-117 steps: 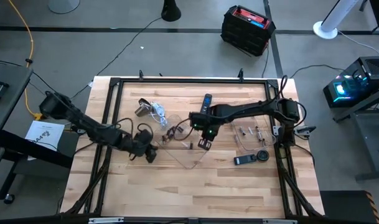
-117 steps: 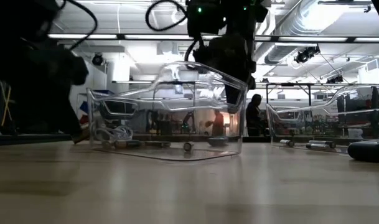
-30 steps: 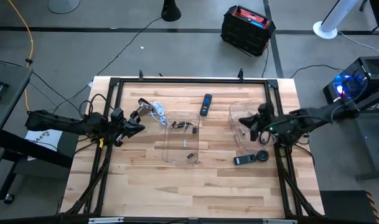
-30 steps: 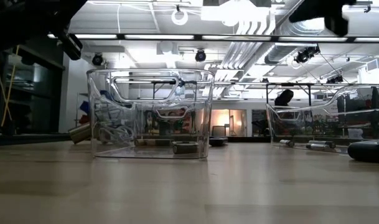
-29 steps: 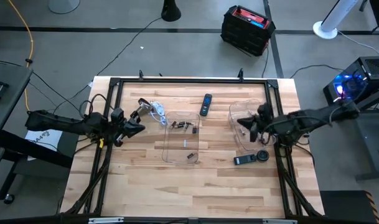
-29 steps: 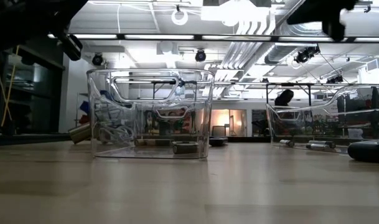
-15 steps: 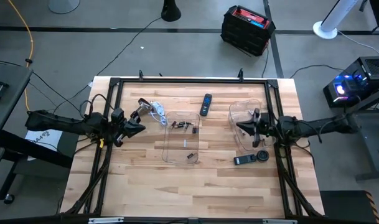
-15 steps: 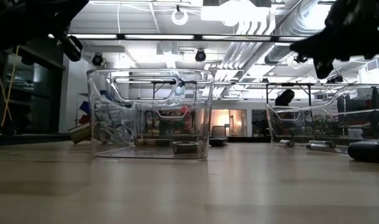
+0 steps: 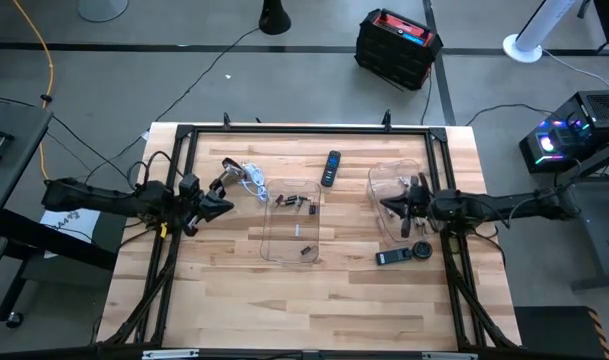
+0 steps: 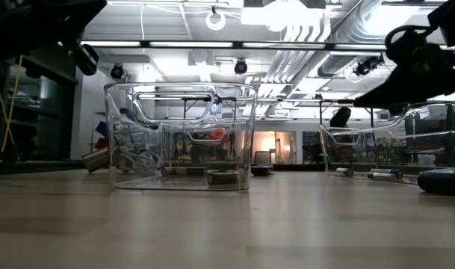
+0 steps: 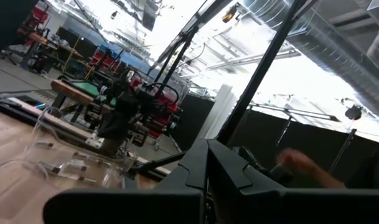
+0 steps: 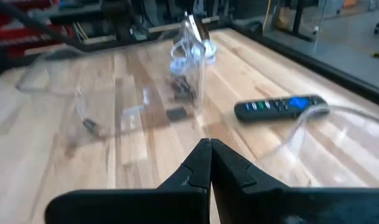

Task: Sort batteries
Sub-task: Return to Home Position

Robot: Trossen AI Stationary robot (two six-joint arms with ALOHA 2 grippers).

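Observation:
Several small dark batteries (image 9: 295, 203) lie on the floor of a clear bin (image 9: 274, 245) at the table's middle; one (image 10: 222, 177) shows through its near wall. More batteries (image 10: 380, 174) lie in a second clear bin (image 9: 376, 178) at the right. My right gripper (image 9: 384, 205) hangs shut and empty over that right bin; its shut fingers show in the right wrist view (image 12: 209, 155). My left gripper (image 9: 227, 203) is shut and empty at the table's left, above the wood, left of the middle bin; it shows in its wrist view (image 11: 208, 165).
A black remote with a blue button (image 9: 331, 167) lies behind the middle bin. A silver metal cylinder with a white cable (image 9: 239, 175) lies at the back left. A flat black device (image 9: 404, 255) lies in front of the right bin. Bare wood runs along the near edge.
My right arm has stretched out flatter toward the table's right edge, and its shut gripper has moved up over the right bin. The middle bin has turned square to the table and its batteries have shifted; the right bin has stayed where it was.

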